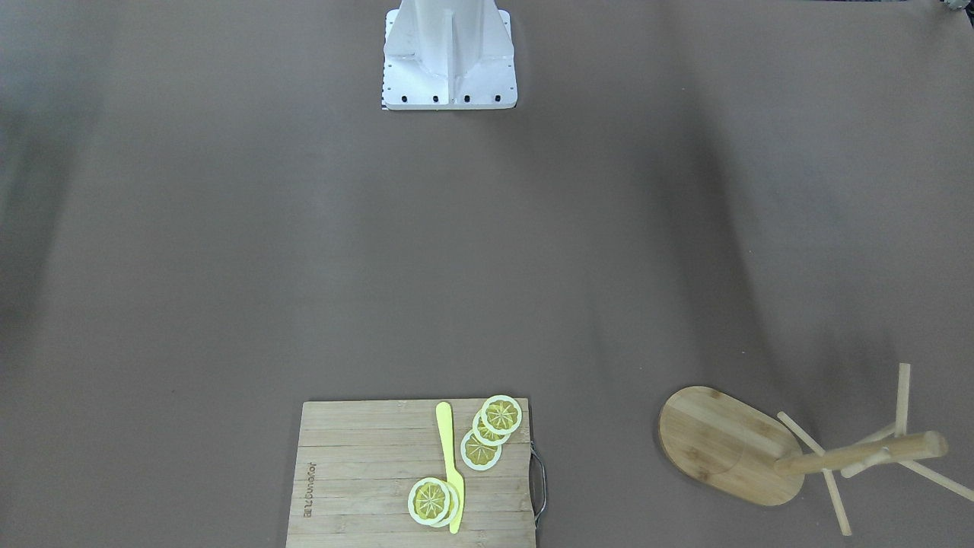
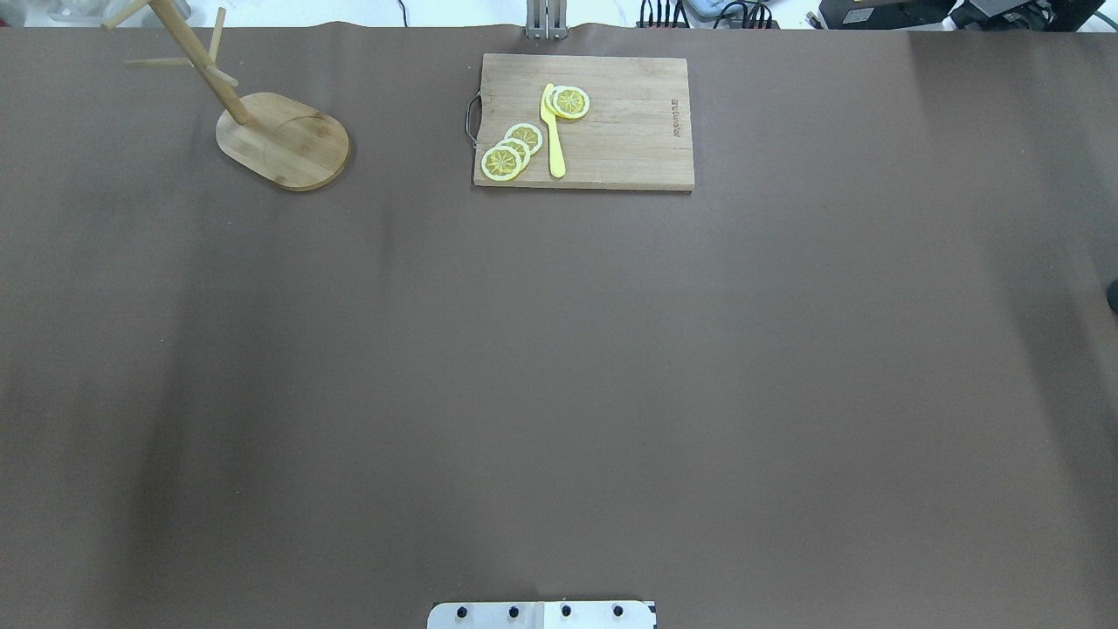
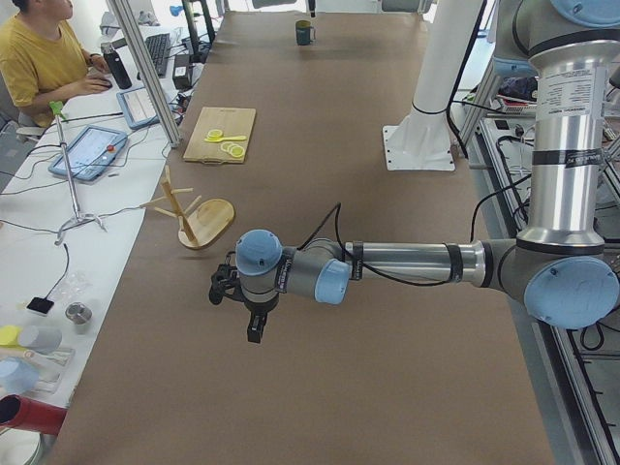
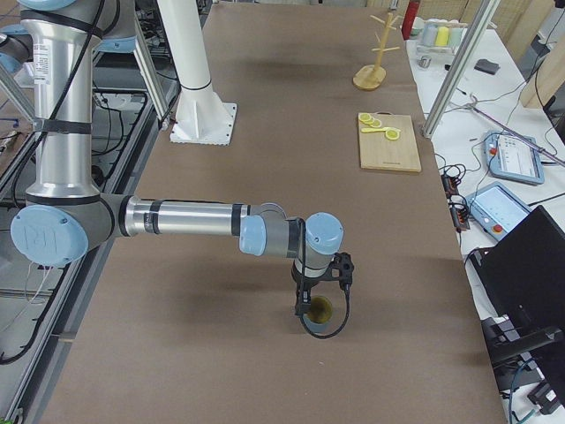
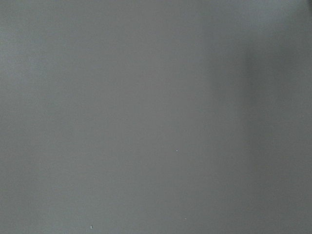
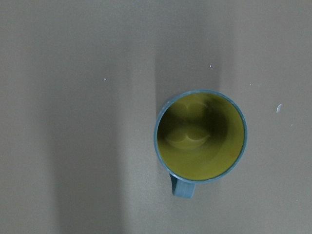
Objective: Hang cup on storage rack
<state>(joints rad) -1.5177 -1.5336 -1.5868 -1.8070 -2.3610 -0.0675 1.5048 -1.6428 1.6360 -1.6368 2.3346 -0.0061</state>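
Observation:
The cup [image 6: 200,134] is a teal-blue mug with a yellow inside. It stands upright on the brown table, handle toward the bottom of the right wrist view. It also shows in the exterior right view [image 4: 320,311] and far off in the exterior left view [image 3: 304,33]. My right gripper [image 4: 303,303] hangs just above it; I cannot tell if it is open. The storage rack [image 2: 284,140] stands empty at the far left corner and also shows in the front view [image 1: 730,445]. My left gripper [image 3: 254,327] hovers over bare table near the rack [image 3: 199,218]; I cannot tell whether it is open.
A wooden cutting board [image 2: 629,131] with lemon slices [image 2: 511,150] and a yellow knife [image 2: 553,131] lies at the far middle edge. The robot's white base [image 1: 449,61] stands at the near middle. An operator [image 3: 39,58] sits beside the table.

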